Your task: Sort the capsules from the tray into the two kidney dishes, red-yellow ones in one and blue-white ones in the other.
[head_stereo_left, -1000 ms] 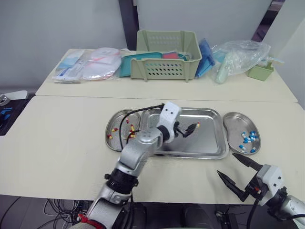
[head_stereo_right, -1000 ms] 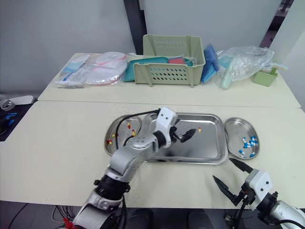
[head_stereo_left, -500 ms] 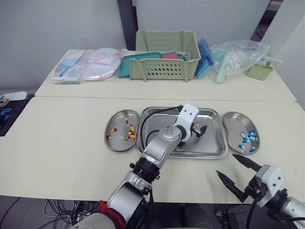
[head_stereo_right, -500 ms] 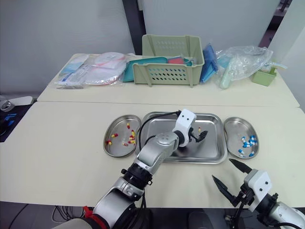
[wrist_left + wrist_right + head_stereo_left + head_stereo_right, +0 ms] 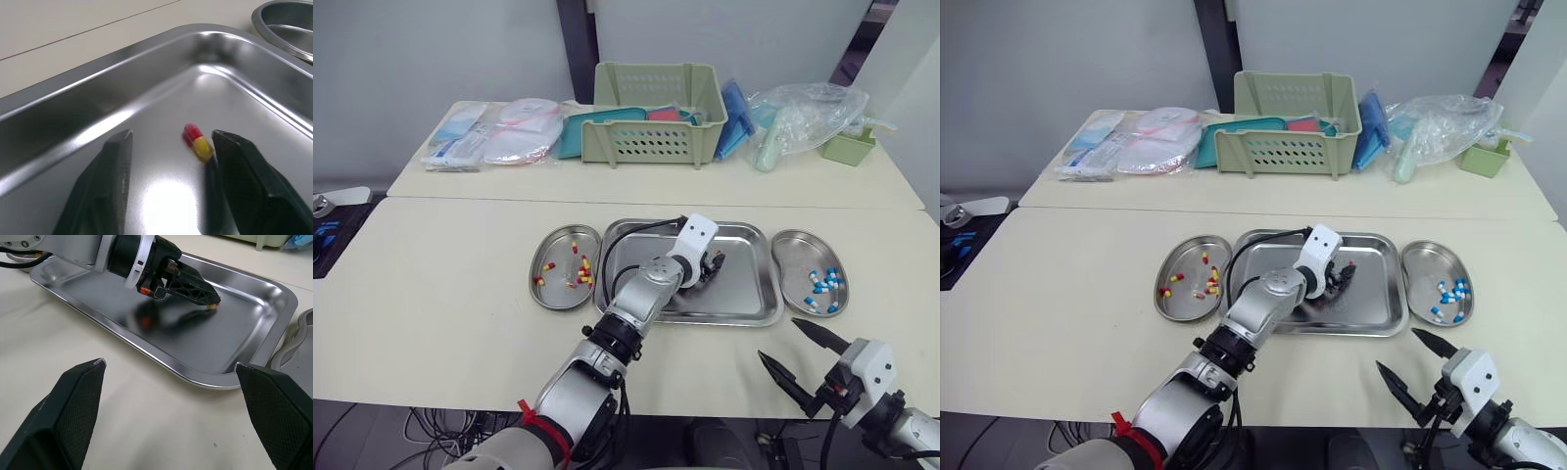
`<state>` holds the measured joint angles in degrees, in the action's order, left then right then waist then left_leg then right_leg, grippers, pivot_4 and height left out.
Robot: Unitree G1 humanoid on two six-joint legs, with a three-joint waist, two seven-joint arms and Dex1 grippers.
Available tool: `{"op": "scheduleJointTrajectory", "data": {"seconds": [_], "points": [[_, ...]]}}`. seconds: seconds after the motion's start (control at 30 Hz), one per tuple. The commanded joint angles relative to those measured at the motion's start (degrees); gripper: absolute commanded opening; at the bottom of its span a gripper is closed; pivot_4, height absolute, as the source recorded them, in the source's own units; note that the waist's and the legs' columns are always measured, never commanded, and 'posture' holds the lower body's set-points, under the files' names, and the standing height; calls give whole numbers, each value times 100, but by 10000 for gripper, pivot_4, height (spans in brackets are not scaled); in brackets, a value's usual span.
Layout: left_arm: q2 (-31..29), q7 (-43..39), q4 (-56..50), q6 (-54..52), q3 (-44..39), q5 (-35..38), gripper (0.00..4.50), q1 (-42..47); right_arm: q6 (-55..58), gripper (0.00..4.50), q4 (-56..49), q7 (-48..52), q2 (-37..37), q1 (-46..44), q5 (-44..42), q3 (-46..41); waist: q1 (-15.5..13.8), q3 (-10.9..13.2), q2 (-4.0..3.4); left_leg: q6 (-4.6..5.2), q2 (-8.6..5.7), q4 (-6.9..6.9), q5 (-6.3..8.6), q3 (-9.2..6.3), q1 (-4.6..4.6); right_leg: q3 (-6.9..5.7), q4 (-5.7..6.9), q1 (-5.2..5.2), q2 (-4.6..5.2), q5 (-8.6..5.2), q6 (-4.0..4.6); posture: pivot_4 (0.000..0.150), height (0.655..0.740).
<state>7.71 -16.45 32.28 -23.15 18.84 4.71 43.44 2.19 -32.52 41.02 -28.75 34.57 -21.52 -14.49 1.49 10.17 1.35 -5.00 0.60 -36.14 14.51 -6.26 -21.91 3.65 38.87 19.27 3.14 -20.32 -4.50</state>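
If read from the left, begin at the left kidney dish (image 5: pixel 558 292), carrying a scatter of red-yellow capsules (image 5: pixel 579 275); just to its right find the tray (image 5: pixel 749 290), bare apart from one red-yellow capsule (image 5: pixel 197 142) lying towards its far right corner; judge that capsule very light, hard-shelled and glossy, rounded at both ends, so apt to roll or skid on the polished steel and to squirt out of a careless pinch; best take it across the middle of its length, about where red meets yellow, pads square to its sides, with only gentle pressure to avoid denting or splitting the shell; note the left gripper (image 5: pixel 713 264) low inside the tray, its fingers (image 5: pixel 117 161) apart, spread well wider than the capsule, straddling it and clamping nothing; see the capsule off-centre in that gap, close against one finger, contact impossible to tell; expect a slight re-centring to help before any closing; further right, just beside the tray, find the right kidney dish (image 5: pixel 798 255) with its blue-white capsules (image 5: pixel 822 289); last, over the near right part of the table (image 5: pixel 440 294), note the right gripper (image 5: pixel 777 339), spread wide, holding nothing, apart from tray and dishes.
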Motion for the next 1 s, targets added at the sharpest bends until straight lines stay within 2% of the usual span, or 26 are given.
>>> {"op": "scheduleJointTrajectory", "data": {"seconds": [0.03,0.17,0.37,0.57,0.77,0.87,1.0], "points": [[599,-167,211,32,99,-19,13149,152,78,45000,-282,-76,-11,18,-110,-84,1,0,0,0,0,0,0,0,0,0,0,0,0,0,0,1500,7400],[581,-226,219,64,94,-11,122,127,158,45000,-347,-108,-1,20,-111,-86,0,0,0,0,0,0,0,0,0,0,0,0,0,0,0,1500,7400],[424,-397,-220,26,134,26,122,-61,212,45000,-375,-147,-5,-6,-105,-78,1,0,0,0,0,0,0,0,-1,0,0,0,0,0,0,1500,7400],[-379,-1108,-2011,-362,71,202,122,-498,246,45000,-413,-178,-15,-71,-98,-65,31,0,-5,-1,1,1,-1,0,-2,1,1,4,0,0,0,1500,7400],[-1478,-1720,-3716,-1255,-346,623,122,-837,250,45000,-472,-72,-116,-159,-90,-38,16,-8,-18,-1,4,1,-1,2,2,5,5,2,-1,0,0,1500,7400],[-2416,-2111,-4685,-1943,-923,1071,122,-1220,278,45000,-544,59,-258,-298,-98,27,24,-8,-19,-1,4,1,-1,0,1,4,4,3,-1,0,0,1500,7400],[-3499,-2272,-5392,-2461,-1810,1422,122,-1736,391,45000,-669,350,-523,-491,-258,154,54,-6,-23,-1,11,3,-1,-1,6,4,8,5,-5,-1,1,1500,7400]]}}
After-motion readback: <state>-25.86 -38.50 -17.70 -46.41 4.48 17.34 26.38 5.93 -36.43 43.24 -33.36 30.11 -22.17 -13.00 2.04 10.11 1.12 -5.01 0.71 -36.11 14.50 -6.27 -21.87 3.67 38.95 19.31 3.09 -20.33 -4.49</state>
